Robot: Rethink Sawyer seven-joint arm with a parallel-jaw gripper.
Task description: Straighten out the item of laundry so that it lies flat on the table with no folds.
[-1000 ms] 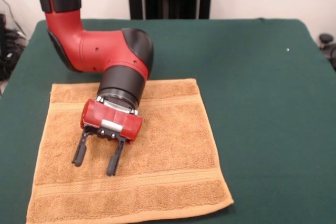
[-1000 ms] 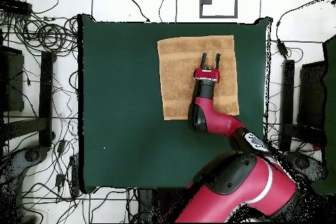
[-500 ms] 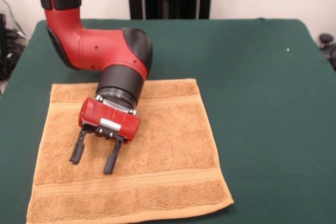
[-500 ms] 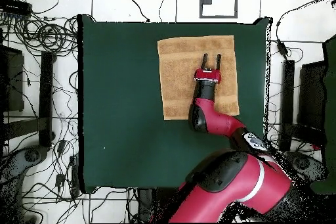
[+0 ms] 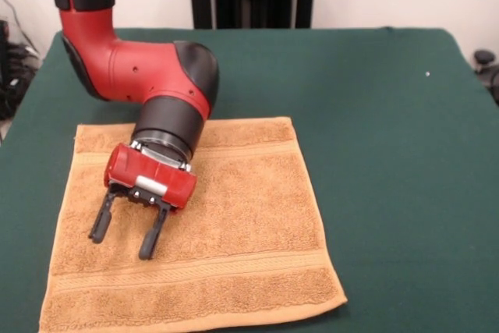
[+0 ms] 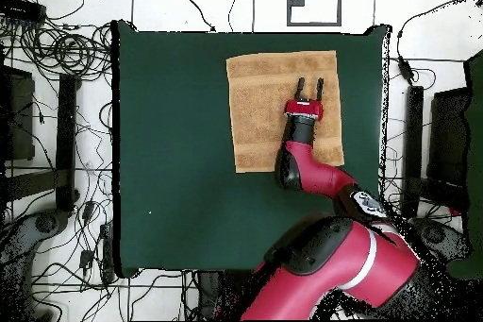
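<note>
The orange-tan towel [image 5: 234, 216] lies spread flat on the green table [image 5: 374, 115], near its front left in the front view, with ribbed bands along its near and far edges. From above, the towel [image 6: 259, 101] sits at the top right of the table [image 6: 170, 148]. My gripper [image 5: 122, 237] hangs open just above the towel's left half, its two black fingers [image 5: 150, 241] apart and empty. In the overhead view the gripper [image 6: 309, 83] is over the towel's right side.
A small white speck [image 5: 427, 74] lies on the felt at the far right. Black stands rise behind the table's far edge. Cables and equipment ring the table on the floor in the overhead view.
The gripper has drifted left over the towel in the front view, staying open. The towel has not moved.
</note>
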